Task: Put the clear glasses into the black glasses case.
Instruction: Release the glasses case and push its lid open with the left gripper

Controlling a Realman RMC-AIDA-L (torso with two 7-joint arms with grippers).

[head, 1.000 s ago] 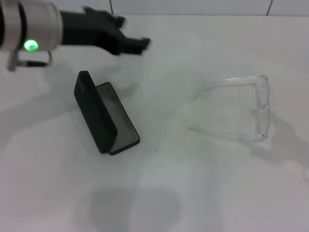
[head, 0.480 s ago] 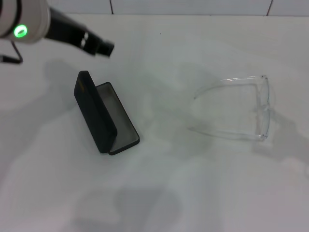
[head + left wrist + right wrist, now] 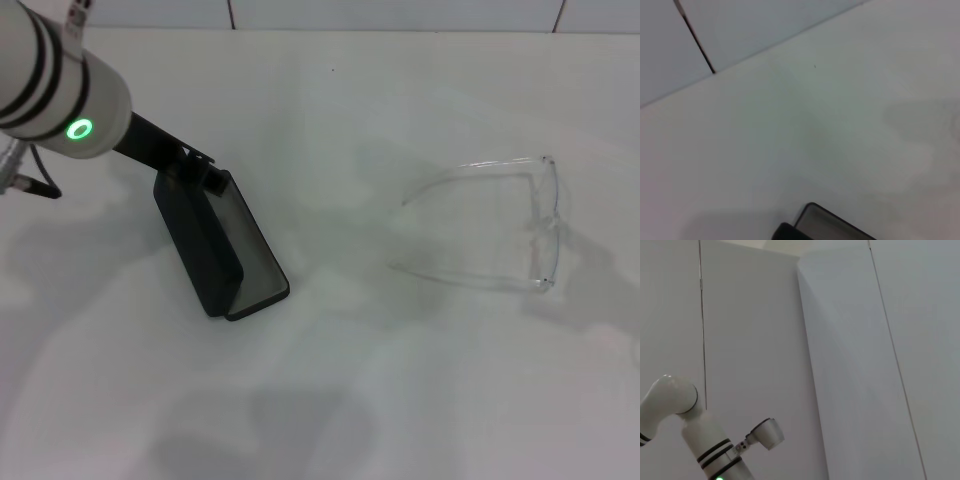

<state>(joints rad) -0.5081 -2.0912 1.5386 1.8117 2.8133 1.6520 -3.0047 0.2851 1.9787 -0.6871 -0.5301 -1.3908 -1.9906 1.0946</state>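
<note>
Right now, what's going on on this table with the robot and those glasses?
The left hand is above the far end of the black glasses case, which lies open on the white table with its grey lining showing. The clear glasses lie by themselves off to the robot's right, arms unfolded, nothing touching them. The right hand is out of view, so the glasses are not yet in the case.

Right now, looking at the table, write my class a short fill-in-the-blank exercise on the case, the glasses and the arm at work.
1. The black glasses case stands with its lid ____.
2. The clear glasses lie on the white table, on the robot's ____ side of the case.
3. The ____ gripper is above the far end of the case.
4. The inside lining of the case is ____ in colour.

Missing words: open; right; left; grey
</note>
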